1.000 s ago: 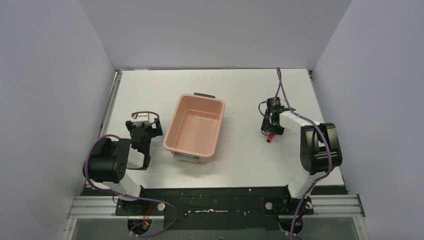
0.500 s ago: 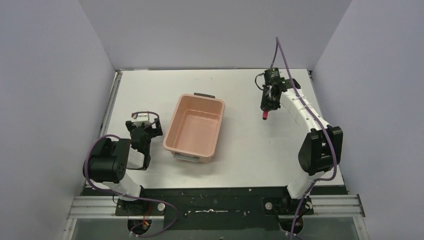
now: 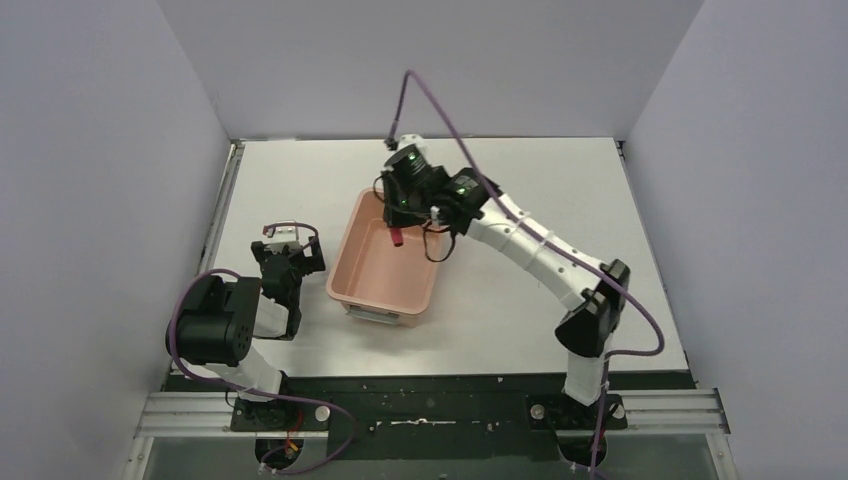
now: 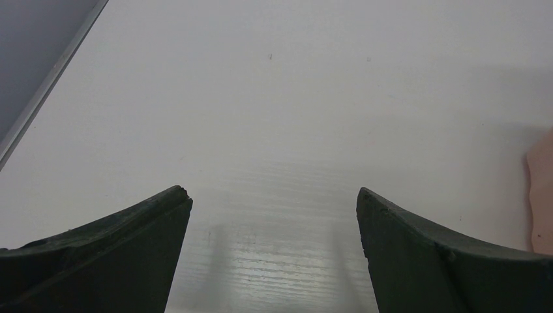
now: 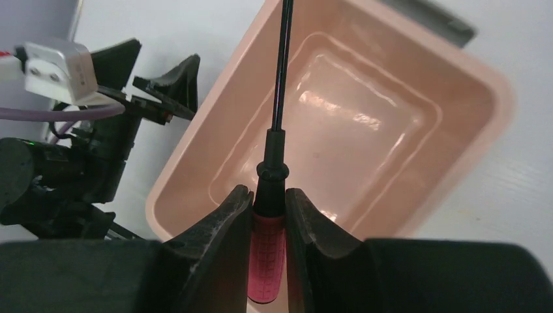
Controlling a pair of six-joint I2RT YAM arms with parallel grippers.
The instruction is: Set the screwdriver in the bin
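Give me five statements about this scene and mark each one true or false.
1. The right gripper has its jaws shut on the screwdriver. True.
2. The screwdriver lies on the floor of the bin. False: it is held above the bin.
3. The left gripper has its jaws open and empty. True.
4. The bin holds several tools. False: nothing lies in it.
5. The left gripper is over the bin. False: it is over the table, beside the bin.
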